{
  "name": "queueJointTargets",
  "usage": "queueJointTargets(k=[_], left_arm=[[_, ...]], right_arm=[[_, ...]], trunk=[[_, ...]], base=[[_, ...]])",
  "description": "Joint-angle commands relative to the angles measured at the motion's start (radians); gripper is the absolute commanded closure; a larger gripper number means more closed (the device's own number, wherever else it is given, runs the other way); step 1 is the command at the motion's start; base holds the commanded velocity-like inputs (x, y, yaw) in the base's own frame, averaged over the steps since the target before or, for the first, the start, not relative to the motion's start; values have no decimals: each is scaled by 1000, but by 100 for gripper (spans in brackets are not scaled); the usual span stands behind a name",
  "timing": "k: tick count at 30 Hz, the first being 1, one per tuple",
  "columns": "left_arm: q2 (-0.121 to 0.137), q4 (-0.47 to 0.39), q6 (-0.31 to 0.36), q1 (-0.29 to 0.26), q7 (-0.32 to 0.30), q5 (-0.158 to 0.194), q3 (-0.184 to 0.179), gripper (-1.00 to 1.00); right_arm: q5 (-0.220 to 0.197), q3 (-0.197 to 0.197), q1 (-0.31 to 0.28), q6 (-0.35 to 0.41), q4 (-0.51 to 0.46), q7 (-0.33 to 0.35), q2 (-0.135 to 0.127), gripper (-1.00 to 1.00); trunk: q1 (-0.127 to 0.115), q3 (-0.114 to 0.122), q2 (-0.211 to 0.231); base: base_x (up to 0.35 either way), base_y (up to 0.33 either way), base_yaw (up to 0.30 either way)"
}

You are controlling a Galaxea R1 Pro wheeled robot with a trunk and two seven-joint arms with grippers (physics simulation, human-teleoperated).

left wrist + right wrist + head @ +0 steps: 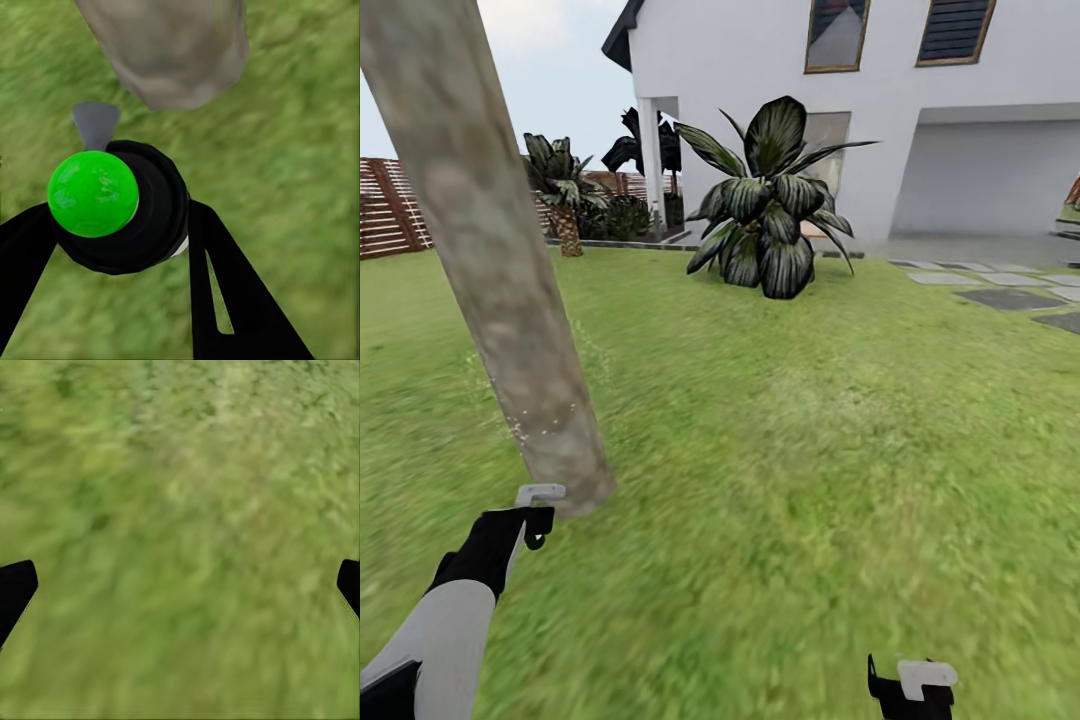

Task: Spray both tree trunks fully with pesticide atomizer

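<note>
Left hand (120, 225) clamped on atomizer (112, 206) beside trunk (500, 260), apparently speckled; right hand (180, 585) apart over grass (180, 472).

blurred green grass of the lawn (180, 525) spreads across the right wrist view, mottled with lighter yellowish patches and darker green ones. the right tool (180, 585) hangs above it with its two black fingertips (15, 585) showing at opposite edges of the picture, set wide apart, with nothing between them but grass. no detail of the blades can be made out, as the ground is soft and smeared.
</note>
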Motion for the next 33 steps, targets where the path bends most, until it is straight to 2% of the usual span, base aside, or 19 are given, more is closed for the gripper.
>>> queueJointTargets(k=[1, 17, 25, 28, 29, 31, 33], left_arm=[[0, 0, 0, 0, 0, 0, 0, 100], [-3, 1, 1, 0, 0, 2, 0, 100], [-30, -1, 1, -7, -6, 0, -9, 100], [-85, -9, 10, -33, -1, -1, -25, 100], [-96, -11, 12, -54, -1, -2, -26, 100], [-101, -13, 14, -89, -2, -2, -27, 100], [-90, -15, 15, -112, -3, -2, -29, 100]], right_arm=[[0, 0, 0, 0, 0, 0, 0, -100], [0, 1, 0, 0, 0, 0, 0, -100], [0, 0, 0, 0, 0, 0, 0, -100], [0, 0, 0, 0, 0, 0, 0, -100], [0, 0, 0, 0, 0, 0, 0, -100], [0, 0, 0, 0, 0, 0, 0, -100], [0, 0, 0, 0, 0, 0, 0, -100]], trunk=[[0, 0, 0], [0, 0, 0], [0, 0, 0], [0, 0, 0], [0, 0, 0], [0, 0, 0], [0, 0, 0]], base=[[182, -217, 261], [206, -212, 277], [10, -116, 277], [0, -2, 261], [0, 0, 195], [0, 0, 80], [0, 0, 16]])
